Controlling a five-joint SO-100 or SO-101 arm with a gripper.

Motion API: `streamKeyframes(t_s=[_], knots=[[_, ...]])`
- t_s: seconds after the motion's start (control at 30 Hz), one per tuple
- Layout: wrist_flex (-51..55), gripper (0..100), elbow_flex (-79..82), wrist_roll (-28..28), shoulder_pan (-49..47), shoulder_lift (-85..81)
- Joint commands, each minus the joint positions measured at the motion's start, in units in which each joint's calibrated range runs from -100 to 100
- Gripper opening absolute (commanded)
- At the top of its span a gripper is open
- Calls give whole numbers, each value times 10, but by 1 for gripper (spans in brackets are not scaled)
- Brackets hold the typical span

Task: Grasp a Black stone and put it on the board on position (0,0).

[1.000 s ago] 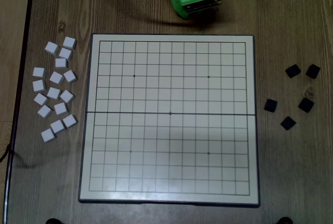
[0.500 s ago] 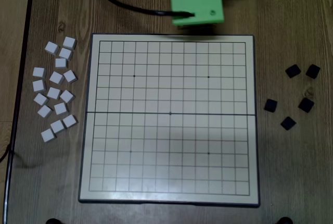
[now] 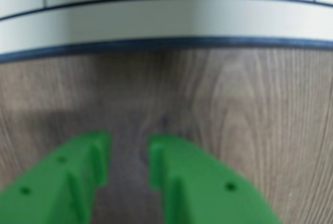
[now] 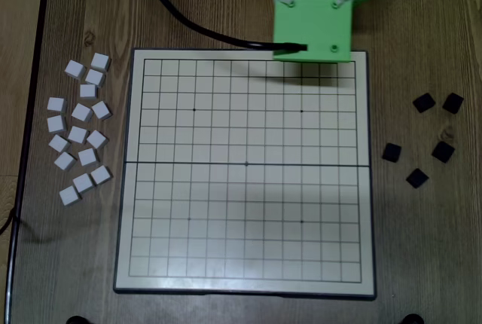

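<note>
Overhead view, Black stone (image 4: 392,152): one of five black tiles lying loose on the wooden table (image 4: 422,249), right of the board; none is held, none is on the grid.
Other black tiles: four more in the same cluster, near each other but apart.
Board (image 4: 245,286): cream grid, flat on the table, with no tile on any visible cell; its upper right rim is covered by the green arm housing (image 4: 312,15).
White tiles (image 4: 79,134): loose group left of the board, well apart from the black cluster.
Gripper (image 3: 129,156): wrist view shows two green fingers slightly parted, a narrow gap between them, nothing in it; bare wood below, board rim ahead.
Cable (image 4: 188,26): black lead running across the table to the housing.
Step in hand: judged as the approach; no stone grasped yet.
Risk, jaw width: the gap looks narrow for a tile; descending so could push the stone aside instead of straddling it.
Risk, neighbours: close spacing may let a finger knock an adjacent tile.
Risk, cell choice: corner (0,0) is not marked, so the wrong corner may be picked.
</note>
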Motion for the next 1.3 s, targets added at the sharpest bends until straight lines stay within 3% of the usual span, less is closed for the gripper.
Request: streamKeyframes(t_s=[0.0,0.5,1.27], knots=[[15,6,-95,-18,-30,29],[125,6,-424,-96,-141,263],[105,6,-571,-152,-176,426]])
